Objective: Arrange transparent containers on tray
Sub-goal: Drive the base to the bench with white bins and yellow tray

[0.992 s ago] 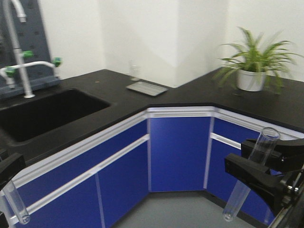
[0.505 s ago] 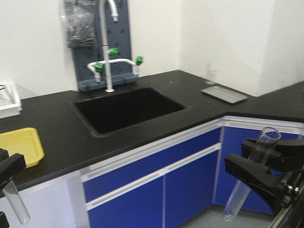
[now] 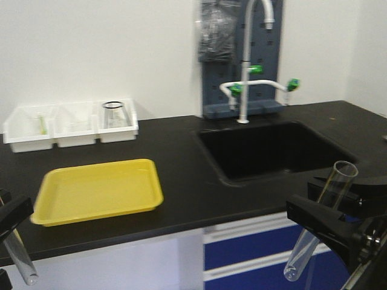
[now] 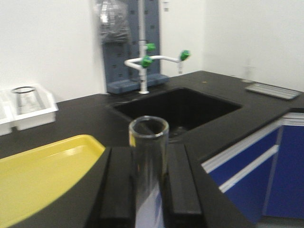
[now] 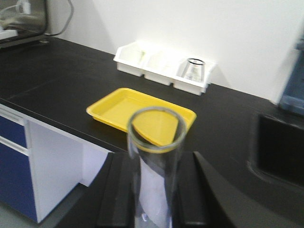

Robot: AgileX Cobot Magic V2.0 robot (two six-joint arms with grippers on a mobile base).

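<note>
Each gripper holds one clear glass test tube. In the front view my right gripper (image 3: 329,217) at the lower right is shut on a tilted test tube (image 3: 319,220), rim up. My left gripper (image 3: 9,226) at the lower left edge is shut on another test tube (image 3: 21,260), round bottom down. The left wrist view shows that tube (image 4: 148,166) clamped between black fingers (image 4: 118,185). In the right wrist view, the right tube (image 5: 154,161) stands between the fingers (image 5: 190,190). The yellow tray (image 3: 97,190) lies bare on the black counter, in front of both grippers, which hang off the counter's front edge.
Three white bins (image 3: 69,124) stand against the wall behind the tray, one holding a glass flask (image 3: 113,113). A black sink (image 3: 272,148) with a white faucet (image 3: 245,78) lies right of the tray. Blue cabinet fronts (image 3: 260,254) run below the counter edge.
The whole view has swung left along the counter: the plant and corner are gone, the sink has shifted right, and the yellow tray and white bins have come into full view. Both tubes stay gripped.
</note>
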